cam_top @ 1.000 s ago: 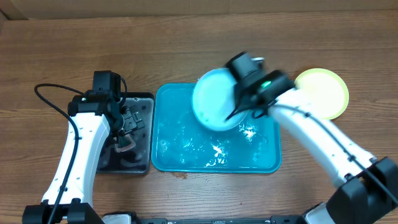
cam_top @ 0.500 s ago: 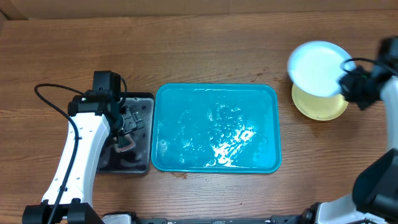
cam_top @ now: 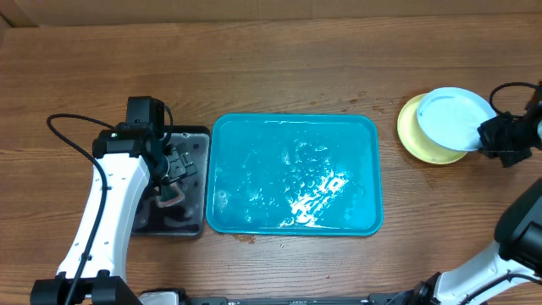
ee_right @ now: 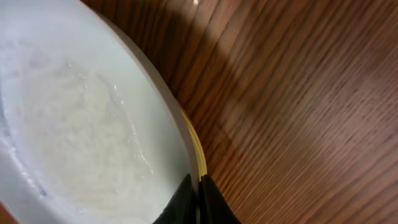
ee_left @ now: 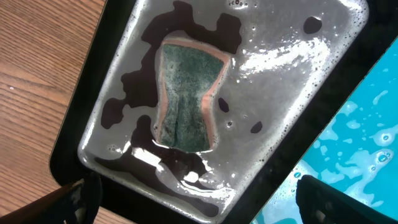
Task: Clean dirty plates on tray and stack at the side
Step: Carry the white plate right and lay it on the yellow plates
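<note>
The large turquoise-blue rectangular plastic tray (cam_top: 254, 152) in the middle of the wooden table (cam_top: 254, 68) is wet and glossy and carries no plates at all, so the washing looks finished. What is left, by my reading, is the last piece of stacking. Near the table's right edge, the right gripper (cam_top: 500, 140) is clamped thin on the rim of the small round light blue plastic plate (cam_top: 457, 119). That plate sits over the yellow-green rimmed plate (cam_top: 415, 135), offset toward the right edge. The right wrist view shows a yellow lip just under the blue rim, but I cannot tell whether the two touch. Only these two plates show; whether another lies beneath cannot be told. The blue plate is not yet released. The left gripper (cam_top: 174, 169) hangs with its jaws wide and holds nothing, over the smaller black rectangular tray (cam_top: 196, 140) just beside the turquoise tray's left edge. A green sponge with a pink edge (ee_left: 186, 93) lies there in soapy water.
</note>
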Controlling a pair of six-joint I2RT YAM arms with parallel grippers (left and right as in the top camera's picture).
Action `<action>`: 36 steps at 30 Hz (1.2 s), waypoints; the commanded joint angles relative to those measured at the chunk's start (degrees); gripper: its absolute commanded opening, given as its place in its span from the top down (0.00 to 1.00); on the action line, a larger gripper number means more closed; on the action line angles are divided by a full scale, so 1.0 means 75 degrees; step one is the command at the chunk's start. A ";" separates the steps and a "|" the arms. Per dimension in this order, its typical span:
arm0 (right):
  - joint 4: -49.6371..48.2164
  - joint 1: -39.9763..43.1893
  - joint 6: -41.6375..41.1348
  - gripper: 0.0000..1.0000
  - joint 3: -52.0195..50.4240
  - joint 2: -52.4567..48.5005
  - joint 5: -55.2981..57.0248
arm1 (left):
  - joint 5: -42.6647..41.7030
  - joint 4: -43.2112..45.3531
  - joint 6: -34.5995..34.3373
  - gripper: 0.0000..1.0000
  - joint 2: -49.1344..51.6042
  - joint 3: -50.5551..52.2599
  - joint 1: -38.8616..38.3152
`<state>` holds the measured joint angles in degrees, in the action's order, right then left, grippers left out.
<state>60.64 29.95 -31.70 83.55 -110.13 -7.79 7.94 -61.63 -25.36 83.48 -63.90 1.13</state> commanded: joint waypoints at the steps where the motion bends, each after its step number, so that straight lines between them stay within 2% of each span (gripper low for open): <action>1: -0.0111 -0.0143 0.0079 0.96 0.0009 -0.0280 -0.0117 | -0.0064 0.0035 -0.0052 0.00 -0.0087 0.0009 -0.0055; 17: 0.0143 -0.0927 0.0425 0.96 0.0009 -0.0635 0.0239 | -0.0064 0.0050 -0.0050 0.00 -0.0087 0.0009 -0.0055; 21: 0.0414 -0.0976 -0.0236 0.96 0.0009 -0.0635 0.0784 | -0.0064 0.0047 -0.0052 0.00 -0.0087 0.0009 -0.0052; 25: 0.0501 -0.0863 -0.0108 0.95 0.0009 -0.0635 0.0801 | -0.0064 0.0026 -0.0050 0.00 -0.0087 0.0009 -0.0055; 26: 0.0527 -0.0863 0.0061 0.84 0.0009 -0.0635 0.0804 | -0.0064 0.0029 -0.0050 0.00 -0.0087 0.0009 -0.0055; 27: 0.0536 -0.0863 0.0181 0.67 0.0009 -0.0635 0.0801 | -0.0064 0.0041 -0.0050 0.01 -0.0087 0.0009 -0.0055; 28: 0.0539 -0.0863 0.0312 0.62 0.0012 -0.0632 0.0804 | -0.0064 0.0050 -0.0050 0.00 -0.0087 0.0009 -0.0055; 30: 0.0592 -0.0903 0.0560 0.58 0.0047 -0.0597 0.0836 | -0.0064 0.0064 -0.0050 0.00 -0.0087 0.0009 -0.0055; 34: 0.0790 -0.0976 0.0615 0.57 0.0326 -0.0341 0.0839 | -0.0064 0.0061 -0.0050 0.00 -0.0087 0.0009 -0.0055; 36: 0.0883 -0.1046 0.0635 0.48 0.0533 -0.0099 0.0839 | -0.0064 0.0055 -0.0050 0.00 -0.0087 0.0009 -0.0055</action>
<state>66.94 23.03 -28.25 83.94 -114.37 -2.39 7.94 -61.28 -25.36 83.46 -63.90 1.13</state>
